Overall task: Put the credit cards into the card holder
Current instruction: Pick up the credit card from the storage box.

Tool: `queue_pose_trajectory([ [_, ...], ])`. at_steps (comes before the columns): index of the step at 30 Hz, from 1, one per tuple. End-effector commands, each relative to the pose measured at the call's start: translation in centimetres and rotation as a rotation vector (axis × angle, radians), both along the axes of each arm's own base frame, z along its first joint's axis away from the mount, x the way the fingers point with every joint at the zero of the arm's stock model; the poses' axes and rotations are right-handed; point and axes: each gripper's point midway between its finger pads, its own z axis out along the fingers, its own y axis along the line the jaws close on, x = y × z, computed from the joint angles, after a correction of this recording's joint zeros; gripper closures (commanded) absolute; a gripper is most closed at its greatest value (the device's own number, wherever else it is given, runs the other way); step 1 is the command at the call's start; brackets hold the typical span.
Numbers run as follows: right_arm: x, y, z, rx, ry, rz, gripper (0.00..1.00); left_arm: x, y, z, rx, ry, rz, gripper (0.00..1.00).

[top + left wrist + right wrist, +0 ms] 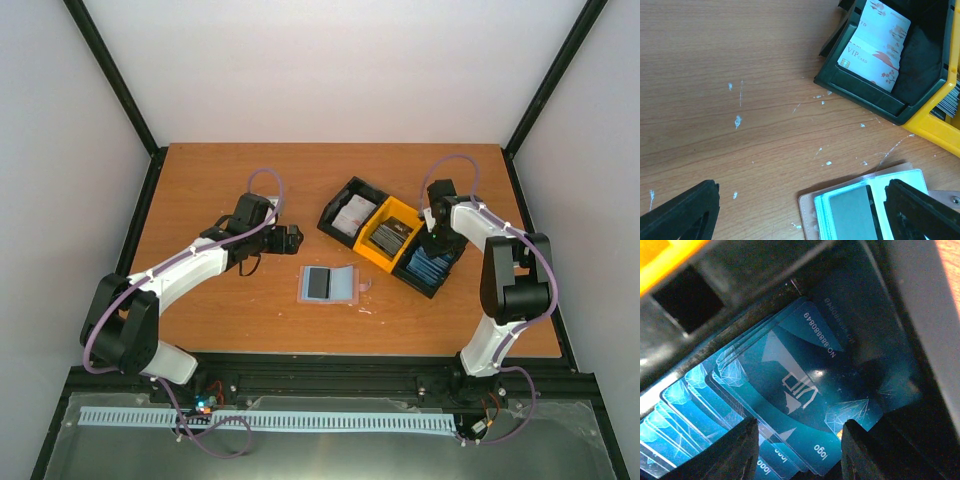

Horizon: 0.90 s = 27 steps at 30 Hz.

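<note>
The card holder (328,285) lies open on the table, pale blue inside, with a dark grey card (852,215) in its left slot. My left gripper (290,238) hovers open just beyond its far left corner, empty; in the left wrist view the card holder (812,212) lies between the wide-spread fingertips (685,212). White-and-red credit cards (352,217) fill the left black bin, dark grey ones (390,237) the yellow bin. My right gripper (437,245) reaches down into the right black bin. Its jaws stand apart just over the top blue card (805,375) of a fanned stack, gripping nothing visible.
Three bins stand in a diagonal row at the centre right: black (335,205), yellow (372,255), black (452,268). The bin's dark walls (900,315) close in around the right gripper. White flecks dot the wooden table (740,100).
</note>
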Motion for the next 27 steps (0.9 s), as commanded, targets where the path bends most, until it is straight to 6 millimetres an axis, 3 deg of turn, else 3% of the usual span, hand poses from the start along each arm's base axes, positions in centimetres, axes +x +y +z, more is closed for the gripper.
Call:
queue_pose_trajectory([
  [1,0.6,0.0,1.0,-0.005,-0.022,0.0,0.54,0.5,0.1,0.0,0.018,-0.021,-0.007,0.09],
  [17,0.7,-0.1,-0.3,-0.011,0.011,-0.008,0.53,0.4,0.3,-0.2,0.022,-0.019,-0.002,0.09],
  [27,1.1,-0.8,0.5,-0.046,-0.014,-0.023,0.55,0.4,0.3,-0.2,0.025,-0.019,-0.001,0.09],
])
